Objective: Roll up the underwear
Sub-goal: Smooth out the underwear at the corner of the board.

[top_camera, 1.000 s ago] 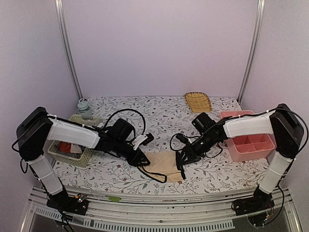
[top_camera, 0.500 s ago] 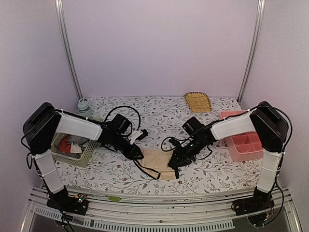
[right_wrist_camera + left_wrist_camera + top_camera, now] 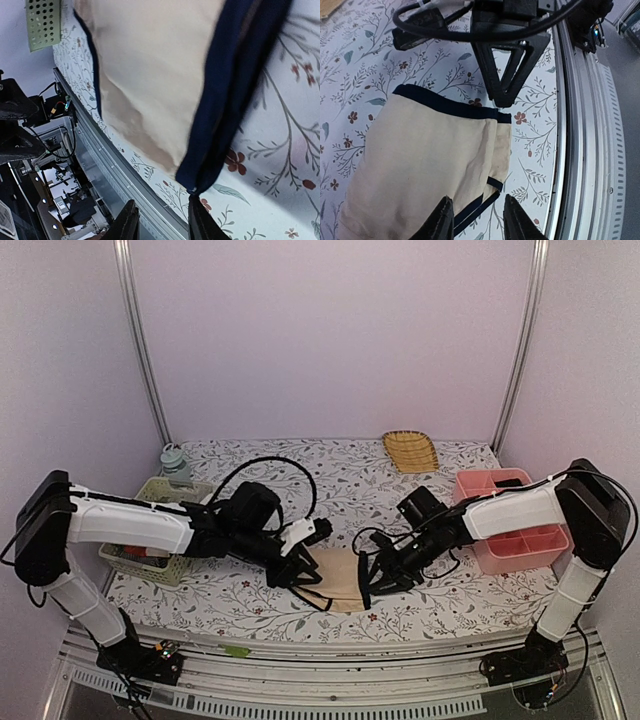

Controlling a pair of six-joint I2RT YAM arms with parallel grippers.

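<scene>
The beige underwear with black edging (image 3: 335, 578) lies flat on the flowered table between my two grippers. My left gripper (image 3: 292, 575) is at its left end. In the left wrist view the underwear (image 3: 430, 160) fills the middle, and my left gripper (image 3: 477, 222) is open with a black edge strap lying between its fingertips. My right gripper (image 3: 368, 580) is at the cloth's right end and shows in the left wrist view (image 3: 507, 75). In the right wrist view it (image 3: 161, 225) is open, with the corner of the dark waistband (image 3: 235, 90) by one fingertip (image 3: 197, 217). The other briefs are not clearly visible.
A green basket (image 3: 150, 540) with cloth in it stands at the left, with a small jar (image 3: 174, 460) behind it. A pink compartment tray (image 3: 515, 525) is at the right and a yellow woven dish (image 3: 410, 450) at the back. The metal front rail (image 3: 585, 150) runs close to the cloth.
The underwear has shifted slightly left and looks more squared up on the table. The left arm has reached farther right and higher, and the right gripper has drawn back a little to the right.
</scene>
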